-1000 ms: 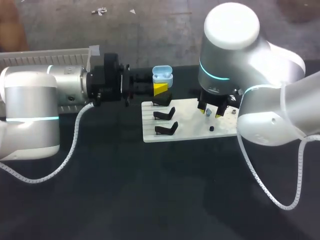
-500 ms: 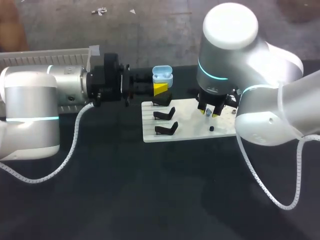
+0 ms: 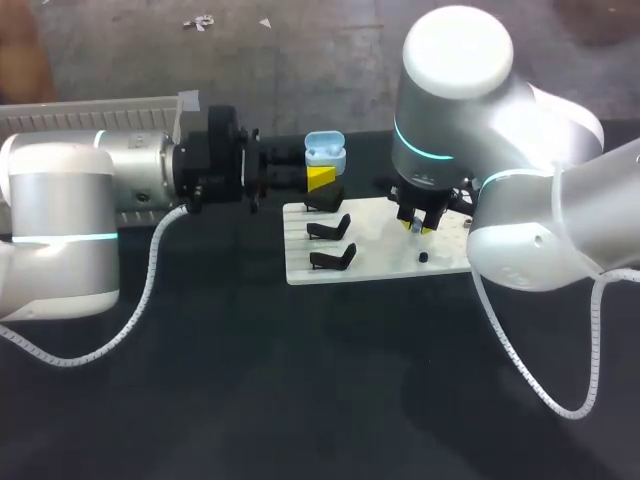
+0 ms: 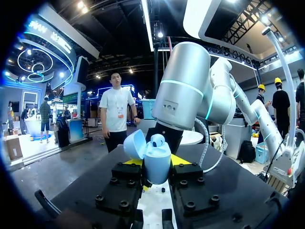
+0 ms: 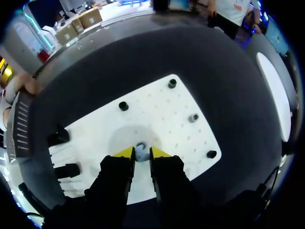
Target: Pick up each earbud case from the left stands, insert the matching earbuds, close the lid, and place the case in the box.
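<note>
My left gripper (image 3: 318, 178) is shut on a light blue earbud case (image 3: 323, 150), held upright above the far left corner of the white board (image 3: 380, 262). In the left wrist view the case (image 4: 157, 162) stands between the fingers with its lid open, and one earbud (image 4: 157, 140) sits in it. My right gripper (image 3: 415, 223) points down at the board's middle. In the right wrist view its yellow tips (image 5: 141, 153) stand close on either side of a small pale earbud (image 5: 140, 153) on the board, touching it.
Three black stands (image 3: 329, 229) line the board's left side, also seen in the right wrist view (image 5: 58, 137). Small pegs (image 5: 123, 105) dot the board (image 5: 162, 114). A white ribbed tray (image 3: 100, 105) lies behind my left arm. The black table (image 3: 300, 380) surrounds the board.
My right gripper's fingers have narrowed around the earbud and the arm has shifted slightly left. The left arm and the case have not moved.
</note>
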### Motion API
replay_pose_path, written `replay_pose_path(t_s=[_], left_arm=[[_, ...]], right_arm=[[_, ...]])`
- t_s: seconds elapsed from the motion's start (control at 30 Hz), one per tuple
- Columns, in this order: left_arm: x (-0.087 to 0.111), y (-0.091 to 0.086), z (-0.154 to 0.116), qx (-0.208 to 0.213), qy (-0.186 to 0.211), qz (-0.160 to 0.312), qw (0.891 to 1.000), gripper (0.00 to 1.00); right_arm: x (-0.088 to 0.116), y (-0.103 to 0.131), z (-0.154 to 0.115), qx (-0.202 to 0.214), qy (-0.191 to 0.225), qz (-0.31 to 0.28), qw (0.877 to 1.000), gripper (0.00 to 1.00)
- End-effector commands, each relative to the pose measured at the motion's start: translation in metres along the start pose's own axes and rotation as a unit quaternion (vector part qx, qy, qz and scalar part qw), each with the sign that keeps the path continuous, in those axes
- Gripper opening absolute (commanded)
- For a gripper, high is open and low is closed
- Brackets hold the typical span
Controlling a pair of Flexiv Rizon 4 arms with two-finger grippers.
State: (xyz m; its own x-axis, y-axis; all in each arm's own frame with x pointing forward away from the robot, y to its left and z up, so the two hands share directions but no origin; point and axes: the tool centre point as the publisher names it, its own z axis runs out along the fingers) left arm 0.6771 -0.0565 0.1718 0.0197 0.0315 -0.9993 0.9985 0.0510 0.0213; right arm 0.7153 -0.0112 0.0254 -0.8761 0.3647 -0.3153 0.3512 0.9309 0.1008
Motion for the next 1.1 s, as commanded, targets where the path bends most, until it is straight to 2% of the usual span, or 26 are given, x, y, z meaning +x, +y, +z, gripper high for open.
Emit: replay_pose_path(t_s=[0.03,0.4,0.73,1.1], left_arm=[[0.000,-0.002,0.001,-0.004,-0.001,0.002,1.000,0.00],[0.000,-0.002,0.001,-0.004,-0.001,0.002,1.000,0.00],[0.000,-0.002,0.001,-0.004,-0.001,0.002,1.000,0.00],[0.000,-0.002,0.001,-0.004,-0.001,0.002,1.000,0.00]], right_arm=[[-0.001,0.003,0.001,0.001,0.002,-0.002,1.000,0.00],[-0.002,-0.001,-0.016,-0.003,-0.003,-0.001,1.000,0.00],[0.007,-0.016,-0.041,-0.010,0.009,-0.019,1.000,0.00],[0.024,-0.030,-0.085,-0.017,0.023,-0.061,0.998,0.00]])
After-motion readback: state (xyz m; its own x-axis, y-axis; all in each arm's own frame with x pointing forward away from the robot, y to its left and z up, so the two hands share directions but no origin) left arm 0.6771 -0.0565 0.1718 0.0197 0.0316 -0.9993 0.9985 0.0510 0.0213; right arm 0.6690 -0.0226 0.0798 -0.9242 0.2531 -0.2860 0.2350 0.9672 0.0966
